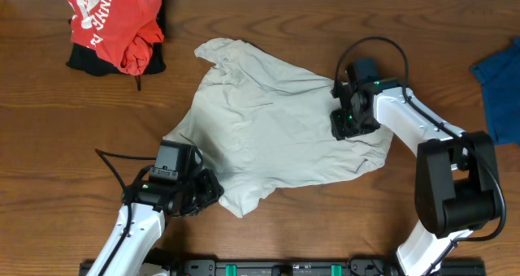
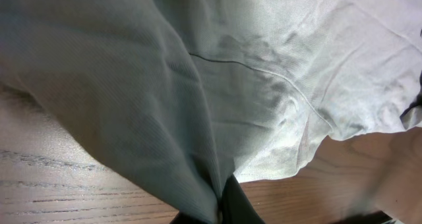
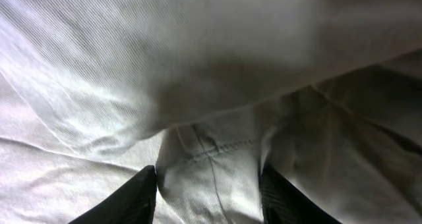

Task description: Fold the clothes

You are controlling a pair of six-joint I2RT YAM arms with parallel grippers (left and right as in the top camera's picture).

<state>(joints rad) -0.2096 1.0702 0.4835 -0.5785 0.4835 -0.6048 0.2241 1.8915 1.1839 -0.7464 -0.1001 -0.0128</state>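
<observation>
The shirt (image 1: 276,122) is lying crumpled across the middle of the wooden table (image 1: 49,130), pale beige and wrinkled, with one bunched end pointing toward the far left and its broad body spreading toward the near edge.

At its near-left corner the left gripper (image 1: 213,191) is biting into the hem. In the left wrist view its jaws are pressing together on a pinch of the shirt (image 2: 198,72), and the fabric is fanning up and away from the grip over bare table (image 2: 66,178).

On the right edge of the shirt the right gripper (image 1: 345,118) is pressing down into the cloth, its arm reaching in from the near right. In the right wrist view its two dark fingers (image 3: 132,197) are standing apart around a seamed fold of shirt (image 3: 211,165) that is filling the gap. Whether they are squeezing it I cannot tell.

Farther out, a red garment with white lettering (image 1: 114,24) is sitting heaped on a black cloth (image 1: 81,61) at the far left corner, well apart from the shirt. A blue cloth (image 1: 500,89) is lying at the right edge, beyond the right arm. A black cable (image 1: 110,162) is looping above the table beside the left arm, attached to it.
</observation>
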